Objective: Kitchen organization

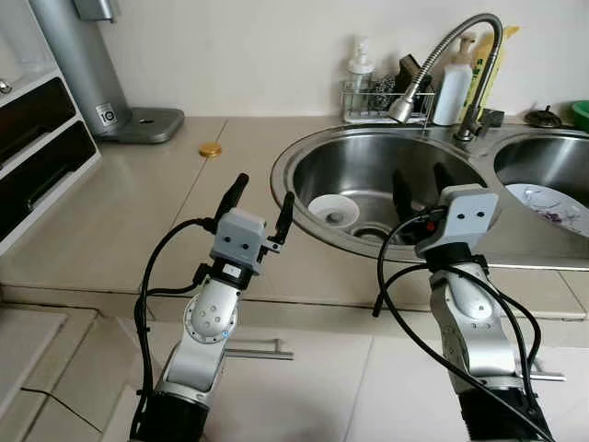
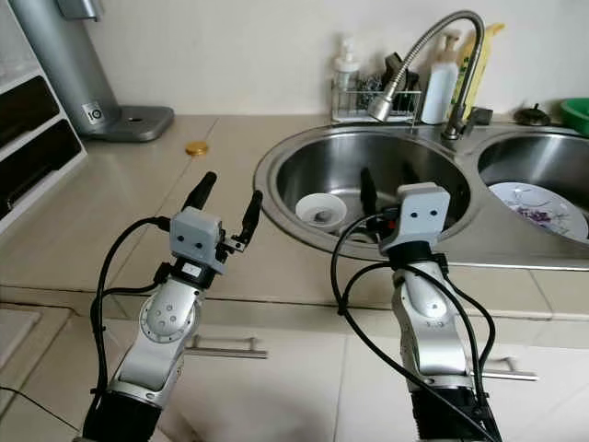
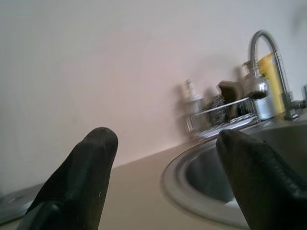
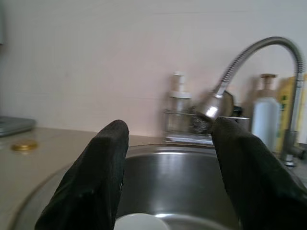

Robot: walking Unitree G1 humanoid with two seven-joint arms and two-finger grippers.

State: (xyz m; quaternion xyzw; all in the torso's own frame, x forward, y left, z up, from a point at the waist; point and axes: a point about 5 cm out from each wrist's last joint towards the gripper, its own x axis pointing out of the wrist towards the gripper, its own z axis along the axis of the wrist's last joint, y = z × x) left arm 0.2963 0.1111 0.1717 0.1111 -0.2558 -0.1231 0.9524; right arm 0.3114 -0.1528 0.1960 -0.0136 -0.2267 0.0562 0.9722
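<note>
Over the beige surface, the left pincer hangs with its two black fingers spread apart and nothing between them, just left of the round steel sink. To the right, the right pincer reaches over the near rim of the sink, fingers likewise parted and empty, pointing toward the far wall.

A small white bowl sits on the sink floor, near its left side, just beside the drain. A second basin lies to the right and holds a patterned plate.

A curved faucet rises between the basins, its head hanging over the far part of the round sink. Behind the sink, against the wall, a wire rack holds a pump bottle and scrubbers; a white bottle and a yellow one stand beside the faucet base.

A gold lid lies on the surface, left of the sink and well apart from both pincers. Farther left stands a grey appliance base, and a drawer unit sits at the left edge.
</note>
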